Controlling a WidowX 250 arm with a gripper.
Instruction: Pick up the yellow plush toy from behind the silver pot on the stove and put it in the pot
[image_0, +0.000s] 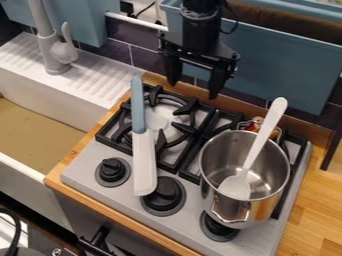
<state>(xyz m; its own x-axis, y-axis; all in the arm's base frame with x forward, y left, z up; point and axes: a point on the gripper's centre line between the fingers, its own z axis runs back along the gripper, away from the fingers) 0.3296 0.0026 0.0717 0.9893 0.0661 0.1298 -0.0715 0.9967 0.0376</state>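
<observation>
The hand (194, 91) hangs over the back of the stove (83, 172), its two fingers spread well apart. Nearest below it in the view is the black burner grate (175, 166). To the lower left of the hand, a spatula-like utensil (144, 162) with a blue handle and a long white blade lies across the grate, its blade reaching the middle knob (162, 196). To the lower right of the hand stands an upright metal pot (212, 187). A white spoon (257, 145) leans in it, bowl down inside, handle rising past the rim toward the back. Just behind the pot is a small red and yellow thing (252, 126), partly hidden. Farther left are the faucet (50, 50) and white sink (50, 107); right of the stove, the wooden bench (317, 200).
</observation>
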